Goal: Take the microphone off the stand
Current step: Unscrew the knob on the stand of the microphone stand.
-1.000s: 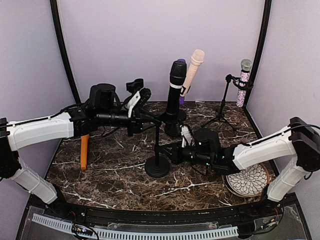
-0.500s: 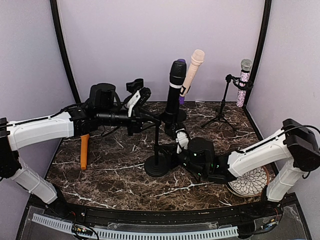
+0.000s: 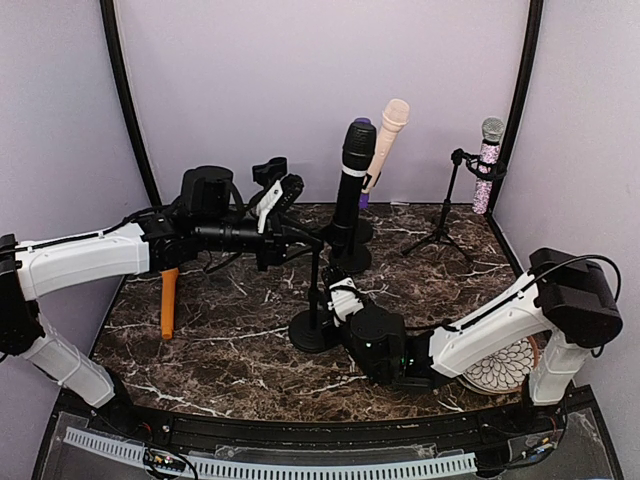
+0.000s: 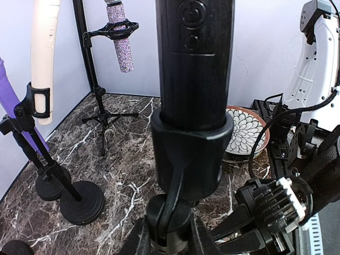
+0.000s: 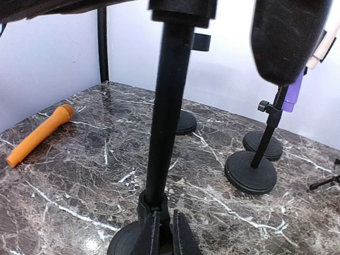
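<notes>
The black microphone [image 3: 354,165] stands upright in the clip of a black stand [image 3: 316,285] with a round base [image 3: 303,337]. In the left wrist view the microphone [image 4: 194,58] sits in the clip [image 4: 191,151]. My left gripper [image 3: 305,243] [image 4: 171,234] is shut on the stand's swivel joint just under the clip. My right gripper [image 3: 328,312] [image 5: 164,228] is partway up the pole. Its fingers are almost together, with the tips against the collar above the base [image 5: 125,241].
An orange microphone [image 3: 168,303] lies on the marble at the left. A cream microphone [image 3: 388,135] and a purple one [image 4: 8,90] sit in stands behind. A glitter microphone [image 3: 488,165] hangs on a tripod at the back right. A patterned plate [image 3: 500,365] lies at the right.
My right arm has turned its gripper, which has stayed partway up the pole. The left arm and the microphone have not moved.
</notes>
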Controlling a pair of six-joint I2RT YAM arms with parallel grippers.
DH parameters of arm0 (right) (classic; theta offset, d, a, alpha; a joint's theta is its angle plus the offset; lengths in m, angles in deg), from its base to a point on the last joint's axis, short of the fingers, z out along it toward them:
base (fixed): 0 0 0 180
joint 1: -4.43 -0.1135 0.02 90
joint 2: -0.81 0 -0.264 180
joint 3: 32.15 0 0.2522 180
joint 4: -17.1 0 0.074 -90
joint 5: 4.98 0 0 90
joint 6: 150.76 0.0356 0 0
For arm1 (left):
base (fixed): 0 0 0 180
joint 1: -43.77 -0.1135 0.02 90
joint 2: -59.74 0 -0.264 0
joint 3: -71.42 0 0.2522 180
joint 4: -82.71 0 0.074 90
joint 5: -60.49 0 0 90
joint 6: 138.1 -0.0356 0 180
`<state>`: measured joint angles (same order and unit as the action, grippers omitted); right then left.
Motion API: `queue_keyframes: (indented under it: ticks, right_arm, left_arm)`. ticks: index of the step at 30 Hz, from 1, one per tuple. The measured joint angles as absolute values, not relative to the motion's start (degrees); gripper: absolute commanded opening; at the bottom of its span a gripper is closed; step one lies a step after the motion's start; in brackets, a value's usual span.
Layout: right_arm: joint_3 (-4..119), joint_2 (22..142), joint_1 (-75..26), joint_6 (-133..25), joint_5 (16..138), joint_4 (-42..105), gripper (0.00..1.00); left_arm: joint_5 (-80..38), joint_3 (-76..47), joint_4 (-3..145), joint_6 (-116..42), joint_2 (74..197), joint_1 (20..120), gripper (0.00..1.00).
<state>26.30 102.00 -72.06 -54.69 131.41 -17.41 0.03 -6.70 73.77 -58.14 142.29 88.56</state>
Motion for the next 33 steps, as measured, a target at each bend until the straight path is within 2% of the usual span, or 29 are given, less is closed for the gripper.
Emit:
queue_keyframes:
  ticks: [7,8,10,14,18,22,27,33]
  right_arm:
    - [27.8,104.0,-73.8,-66.8,136.1,-18.9,0.0]
    - [27.8,104.0,-73.9,-68.2,136.1,-18.9,0.02]
    - [27.7,103.6,-73.9,-70.1,135.8,-18.7,0.15]
    - [26.9,101.8,-74.1,-71.3,132.8,-15.8,0.51]
    - [25.0,97.5,-75.1,-68.2,129.0,-11.5,0.66]
    - [22.1,90.0,-75.4,-61.2,127.3,-9.0,0.72]
    - [18.6,81.7,-73.7,-48.1,125.6,-6.7,0.73]
    - [15.1,79.4,-63.8,-26.8,113.9,-1.9,0.72]
  left_arm:
    - [0.2,-6.8,73.6,-58.5,142.3,88.6,0.18]
    - [0.2,-6.8,73.5,-58.6,142.3,88.6,0.18]
    - [0.3,-6.8,73.5,-58.7,142.3,88.6,0.18]
    - [0.6,-6.8,73.6,-58.9,142.3,88.6,0.18]
    - [0.6,-6.8,73.6,-59.0,142.3,88.6,0.18]
    - [0.6,-6.8,73.6,-59.0,142.3,88.6,0.18]
    - [0.6,-6.8,73.6,-59.0,142.3,88.6,0.18]
    - [0.6,-6.8,73.6,-58.9,142.3,88.6,0.18]
